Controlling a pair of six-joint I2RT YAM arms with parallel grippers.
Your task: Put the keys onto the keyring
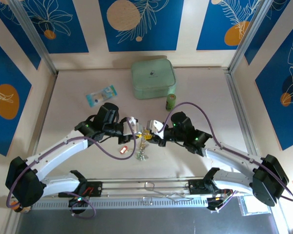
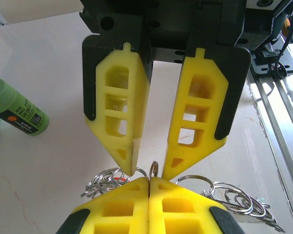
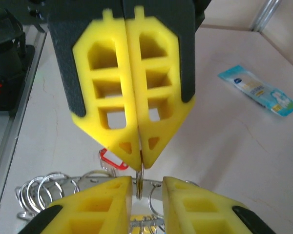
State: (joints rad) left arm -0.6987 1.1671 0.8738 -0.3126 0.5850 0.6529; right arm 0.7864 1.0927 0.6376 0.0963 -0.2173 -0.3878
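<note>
My left gripper (image 2: 149,179) is shut on a thin silvery split ring (image 2: 154,168) that stands edge-on above its yellow fingertips. My right gripper (image 3: 147,181) faces it, open, with one jaw on either side of that split ring (image 3: 140,179) and a gap on both sides. The two grippers meet tip to tip over the table's middle: the left gripper (image 1: 138,129) and the right gripper (image 1: 151,132). A bunch of silvery rings and keys (image 1: 142,154) hangs below them. More loose rings (image 2: 103,179) spread out sideways. A red-headed key (image 3: 112,160) lies on the table (image 1: 68,117).
A green bottle (image 1: 171,101) stands behind the grippers beside a mint-green case (image 1: 153,78). A blue sachet (image 1: 101,95) lies at the back left. A metal rail (image 1: 146,187) runs along the near edge between the arm bases.
</note>
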